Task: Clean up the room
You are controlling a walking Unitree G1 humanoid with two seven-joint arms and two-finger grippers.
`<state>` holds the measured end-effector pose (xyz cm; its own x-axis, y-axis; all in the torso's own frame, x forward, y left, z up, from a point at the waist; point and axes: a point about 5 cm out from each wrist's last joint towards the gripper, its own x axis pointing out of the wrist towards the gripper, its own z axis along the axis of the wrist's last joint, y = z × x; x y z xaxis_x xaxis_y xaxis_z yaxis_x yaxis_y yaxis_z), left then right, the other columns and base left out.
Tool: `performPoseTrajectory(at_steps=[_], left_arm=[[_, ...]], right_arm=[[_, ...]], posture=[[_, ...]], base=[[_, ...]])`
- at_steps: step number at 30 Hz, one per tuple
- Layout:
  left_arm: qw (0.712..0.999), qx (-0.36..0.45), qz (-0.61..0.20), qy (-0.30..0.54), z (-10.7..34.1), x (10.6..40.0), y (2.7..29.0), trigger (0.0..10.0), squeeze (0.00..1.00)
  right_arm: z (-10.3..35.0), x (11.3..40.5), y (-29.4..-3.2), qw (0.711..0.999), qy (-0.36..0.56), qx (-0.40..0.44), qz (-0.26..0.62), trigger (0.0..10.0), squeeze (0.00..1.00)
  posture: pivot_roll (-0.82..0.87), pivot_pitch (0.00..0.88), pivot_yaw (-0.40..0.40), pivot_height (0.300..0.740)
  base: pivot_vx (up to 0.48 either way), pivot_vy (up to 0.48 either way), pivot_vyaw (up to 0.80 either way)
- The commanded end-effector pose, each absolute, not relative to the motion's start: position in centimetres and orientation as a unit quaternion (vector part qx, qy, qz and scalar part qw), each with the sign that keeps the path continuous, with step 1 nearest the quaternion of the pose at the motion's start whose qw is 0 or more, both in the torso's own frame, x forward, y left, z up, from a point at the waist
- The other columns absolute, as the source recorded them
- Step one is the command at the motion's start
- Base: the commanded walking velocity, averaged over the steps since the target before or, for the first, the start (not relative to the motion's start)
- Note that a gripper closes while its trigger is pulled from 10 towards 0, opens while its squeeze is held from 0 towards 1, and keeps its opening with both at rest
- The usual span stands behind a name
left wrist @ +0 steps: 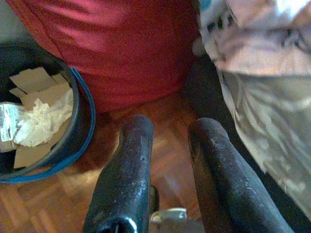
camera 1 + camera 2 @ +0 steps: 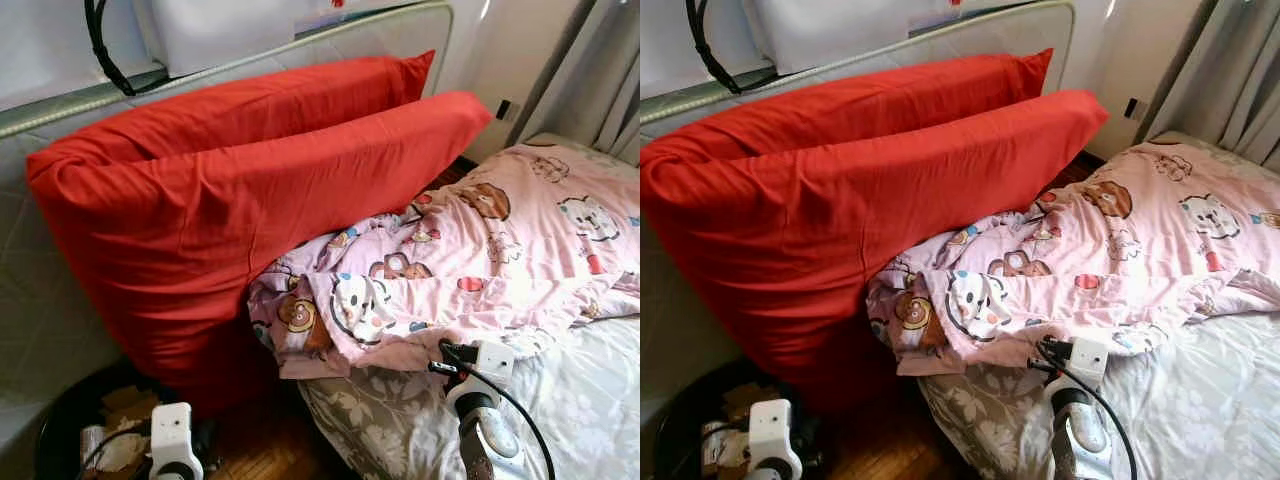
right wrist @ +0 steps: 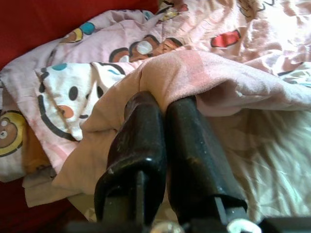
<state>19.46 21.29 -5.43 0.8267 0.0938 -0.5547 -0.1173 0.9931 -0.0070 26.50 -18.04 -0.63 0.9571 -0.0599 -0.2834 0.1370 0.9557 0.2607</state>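
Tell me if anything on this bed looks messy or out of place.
Yes. The pink quilt is bunched in a crumpled heap, its corner hanging over the bed's edge. The folded red cushion stands on edge against the upright mattress rather than lying flat. The right hand is shut on a fold of the quilt.

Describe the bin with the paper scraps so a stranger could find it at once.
Start at the big folded red cushion leaning against the upright mattress beside the bed. On the wooden floor at its foot stands a round black bin with a blue rim, holding cardboard pieces and crumpled paper.
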Motion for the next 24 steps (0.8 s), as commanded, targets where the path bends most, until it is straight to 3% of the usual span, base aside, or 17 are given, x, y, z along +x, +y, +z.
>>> performPoseTrajectory(at_steps=[1, 8, 24], left_arm=[[0.946, -0.010, 0.046, 0.320, -6.3, 18.6, 21.3, 10.0, 0.00], [0.940, -0.017, 0.052, 0.337, -6.9, 18.1, 21.2, 10.0, 0.00], [0.926, -0.025, 0.059, 0.373, -8.0, 16.4, 21.0, 10.0, 0.00]], right_arm=[[-1.0, 26.1, -18.5, 0.977, 0.149, 0.134, -0.074, 10.0, 0.00], [-1.4, 25.7, -19.1, 0.969, 0.154, 0.148, -0.122, 10.0, 0.00], [-1.4, 25.8, -18.9, 0.970, 0.157, 0.141, -0.121, 10.0, 0.00]], posture=[[0.09, 0.095, -0.039, 0.740], [0.09, 0.101, -0.039, 0.740], [0.09, 0.101, -0.044, 0.740]], base=[[0.000, 0.000, 0.00], [0.000, 0.000, 0.00], [0.000, 0.000, 0.00]])
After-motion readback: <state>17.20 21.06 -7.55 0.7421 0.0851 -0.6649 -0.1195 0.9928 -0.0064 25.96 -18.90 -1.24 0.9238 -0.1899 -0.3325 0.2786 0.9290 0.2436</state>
